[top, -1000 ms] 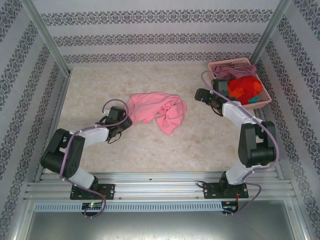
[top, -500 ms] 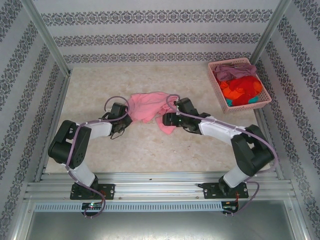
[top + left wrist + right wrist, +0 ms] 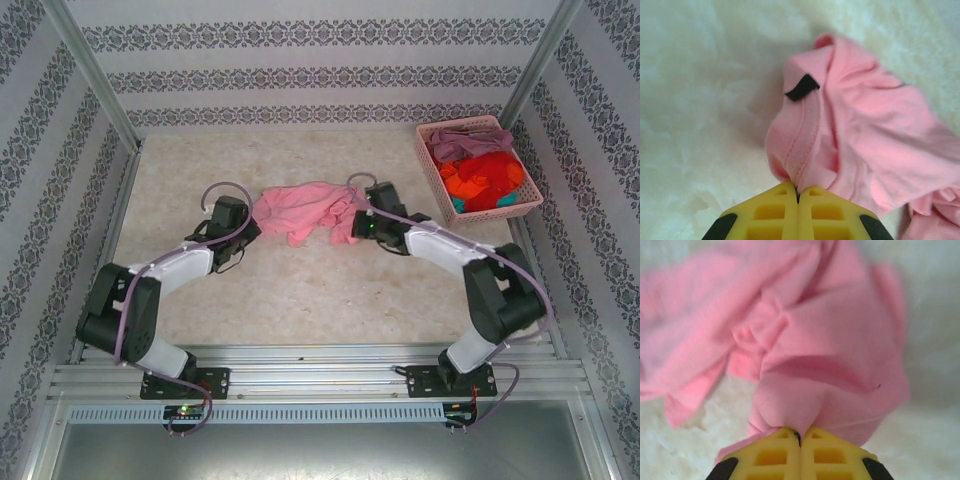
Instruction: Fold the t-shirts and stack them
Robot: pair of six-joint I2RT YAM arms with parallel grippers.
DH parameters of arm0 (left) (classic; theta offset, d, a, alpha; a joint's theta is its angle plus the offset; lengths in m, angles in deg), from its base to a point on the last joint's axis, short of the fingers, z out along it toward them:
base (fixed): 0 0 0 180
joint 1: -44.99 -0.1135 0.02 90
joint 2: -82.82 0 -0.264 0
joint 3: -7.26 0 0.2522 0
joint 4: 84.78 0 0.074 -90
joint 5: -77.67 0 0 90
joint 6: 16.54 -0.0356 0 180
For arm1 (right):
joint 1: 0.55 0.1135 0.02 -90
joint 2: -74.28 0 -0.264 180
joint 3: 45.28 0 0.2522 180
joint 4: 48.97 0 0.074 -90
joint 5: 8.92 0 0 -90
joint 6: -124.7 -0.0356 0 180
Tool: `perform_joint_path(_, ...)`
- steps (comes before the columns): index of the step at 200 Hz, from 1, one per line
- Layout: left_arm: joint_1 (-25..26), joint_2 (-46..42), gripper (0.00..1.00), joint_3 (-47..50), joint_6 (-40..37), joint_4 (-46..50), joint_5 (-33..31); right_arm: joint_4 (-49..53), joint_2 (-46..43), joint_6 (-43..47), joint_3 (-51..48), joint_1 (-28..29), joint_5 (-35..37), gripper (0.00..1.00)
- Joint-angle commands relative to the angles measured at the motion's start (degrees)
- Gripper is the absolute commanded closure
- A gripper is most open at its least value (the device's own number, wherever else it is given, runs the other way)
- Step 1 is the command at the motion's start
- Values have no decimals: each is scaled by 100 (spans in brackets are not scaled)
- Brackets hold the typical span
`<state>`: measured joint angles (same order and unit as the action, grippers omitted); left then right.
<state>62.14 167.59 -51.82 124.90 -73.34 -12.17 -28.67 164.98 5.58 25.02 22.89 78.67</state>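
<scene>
On pale worktop [image 3: 300,300] lies crumpled light pink cloth t-shirt [image 3: 300,208], ends pinched by left end effector [image 3: 798,192] and right end effector [image 3: 800,433].

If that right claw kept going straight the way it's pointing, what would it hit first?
The light pink cloth t-shirt: the right gripper is shut on a fold of it, and the rest lies bunched directly ahead. What lies past the cloth is unclear.

Centre t-shirt [image 3: 300,212]: light pink
Basket [image 3: 458,122]: pink
T-shirts in basket [image 3: 485,178]: mauve, orange-red, teal
Walls [image 3: 300,75]: white, grey floral bands
Table [image 3: 300,290]: mottled cream
</scene>
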Motion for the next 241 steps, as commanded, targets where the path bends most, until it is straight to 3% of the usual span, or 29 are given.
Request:
perform_joint_path(1, -80, -457, 100, -534, -569, 608, -280, -30, -779, 399, 339, -419, 75, 100)
perform_joint_path(35, -363, -1068, 100, -1205, -899, 1171, -457, -5, -1863, 794, 561, -791, 76, 100)
perform_joint_path(79, -449, -1850, 100, -1790, -1116, 1874, -779, -271, -3423, 1160, 286, -832, 326, 100)
perform_joint_path(107, -451, -2245, 100, -1947, -1217, 2116, -824, -224, -3954, 1321, 232, -832, 411, 100)
perform_joint_path(174, -457, -2545, 100, -2253, -1570, 2459, -1100, -341, -3980, 1459, 310, -832, 342, 100)
perform_joint_path(241, -688, -1779, 100, -3046, -1946, 2412, -1025, -517, -2787, 1506, 1220, -833, -361, 100)
